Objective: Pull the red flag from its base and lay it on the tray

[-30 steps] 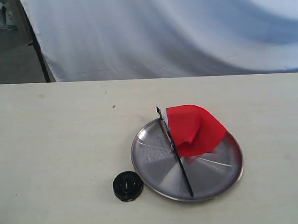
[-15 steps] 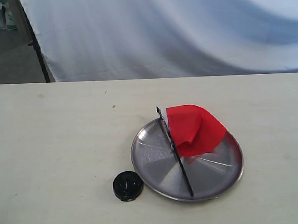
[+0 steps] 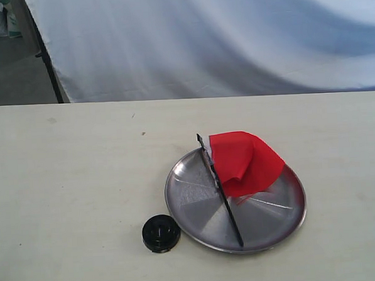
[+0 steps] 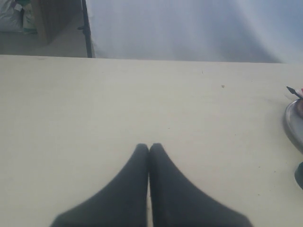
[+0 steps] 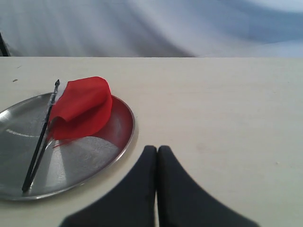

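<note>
The red flag (image 3: 245,161) lies on the silver tray (image 3: 194,200), its black stick running across the plate with the pointed tip past the far rim. The black base (image 3: 161,233) stands alone on the table just left of the tray. Neither gripper shows in the exterior view. In the right wrist view my right gripper (image 5: 157,150) is shut and empty, above the table beside the tray (image 5: 71,165) and the flag (image 5: 83,108). My left gripper (image 4: 149,147) is shut and empty over bare table, with the tray's rim (image 4: 292,124) at the frame edge.
A white cloth backdrop (image 3: 232,37) hangs behind the table's far edge. A black stand leg (image 3: 48,63) rises at the back left. The pale tabletop (image 3: 70,178) spreads wide to the left of the base.
</note>
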Robot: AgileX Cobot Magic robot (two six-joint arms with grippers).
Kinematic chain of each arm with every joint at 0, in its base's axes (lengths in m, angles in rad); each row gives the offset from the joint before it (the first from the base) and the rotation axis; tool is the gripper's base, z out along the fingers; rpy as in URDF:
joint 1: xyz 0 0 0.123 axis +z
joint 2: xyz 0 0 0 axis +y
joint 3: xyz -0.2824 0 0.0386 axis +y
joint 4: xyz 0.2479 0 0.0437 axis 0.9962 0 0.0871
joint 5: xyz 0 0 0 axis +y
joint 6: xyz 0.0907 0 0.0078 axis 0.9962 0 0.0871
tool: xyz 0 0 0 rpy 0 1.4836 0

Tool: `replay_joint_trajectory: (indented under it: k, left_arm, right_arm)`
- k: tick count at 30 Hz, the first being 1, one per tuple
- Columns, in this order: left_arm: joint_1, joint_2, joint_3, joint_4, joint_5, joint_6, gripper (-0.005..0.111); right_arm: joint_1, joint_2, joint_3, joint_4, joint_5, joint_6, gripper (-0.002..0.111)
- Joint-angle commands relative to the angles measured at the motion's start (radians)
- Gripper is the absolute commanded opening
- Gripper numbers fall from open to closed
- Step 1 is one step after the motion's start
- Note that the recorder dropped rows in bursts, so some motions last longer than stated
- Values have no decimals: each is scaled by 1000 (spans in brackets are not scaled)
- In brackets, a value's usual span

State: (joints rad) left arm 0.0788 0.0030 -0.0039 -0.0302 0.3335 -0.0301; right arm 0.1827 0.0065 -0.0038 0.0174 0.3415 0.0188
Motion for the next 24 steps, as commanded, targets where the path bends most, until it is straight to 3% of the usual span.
replay_joint_trajectory:
  k: [1,18,24]
  left_arm:
    - [3,-3,4,-2,-3,-1,0]
    - [3,-3,4,-2,-3,-1,0]
    - [3,-3,4,-2,-3,0,0]
  right_arm:
    - [-6,-7,4,7,0,2,0]
    - [-7,-7,4,7,4,2,0]
    - [-73,-7,4,7,4,11,0]
